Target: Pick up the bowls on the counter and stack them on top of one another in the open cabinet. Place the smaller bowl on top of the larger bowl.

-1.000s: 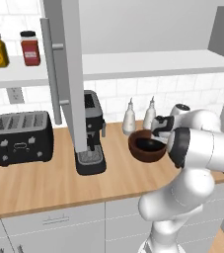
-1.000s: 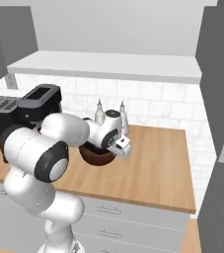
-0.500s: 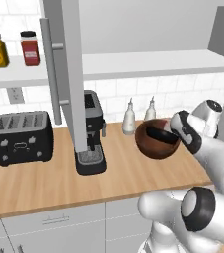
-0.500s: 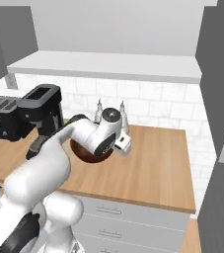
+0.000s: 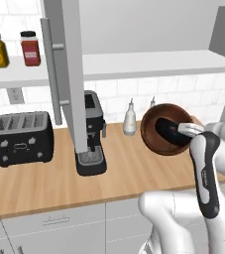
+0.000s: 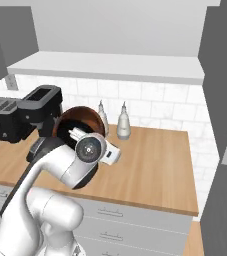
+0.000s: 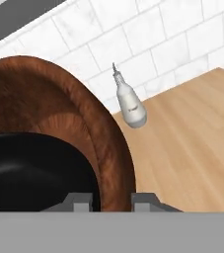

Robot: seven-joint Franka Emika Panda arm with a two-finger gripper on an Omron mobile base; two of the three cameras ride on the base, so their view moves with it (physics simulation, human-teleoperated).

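Observation:
The larger bowl (image 5: pixel 153 134), dark reddish-brown, hangs tilted on its side above the counter (image 5: pixel 119 171), its mouth facing the left base view. The smaller bowl (image 5: pixel 169 133), black, sits inside it. My gripper (image 5: pixel 186 130) is shut on the brown bowl's rim at its right side. In the hand view the fingertips (image 7: pixel 145 201) straddle the brown rim (image 7: pixel 111 148), with the black bowl (image 7: pixel 29 173) on the inner side. From the right, the bowl (image 6: pixel 87 114) rises behind my hand (image 6: pixel 77 134). The open cabinet's white shelf (image 5: pixel 158 62) runs above, its grey door (image 5: pixel 72 74) standing left.
Two white bottles (image 6: pixel 123 122) (image 6: pixel 102 117) stand against the tiled wall, one just left of the lifted bowl (image 5: pixel 129 119). A black coffee machine (image 5: pixel 91 134) and toaster (image 5: pixel 20 136) sit further left. Jars (image 5: pixel 29 48) stand on the left shelf. A grey wall panel (image 6: pixel 220 90) bounds the right.
The brown bowl with the black one inside has risen off the counter and tipped onto its side. My arm has swung up and to the right with it.

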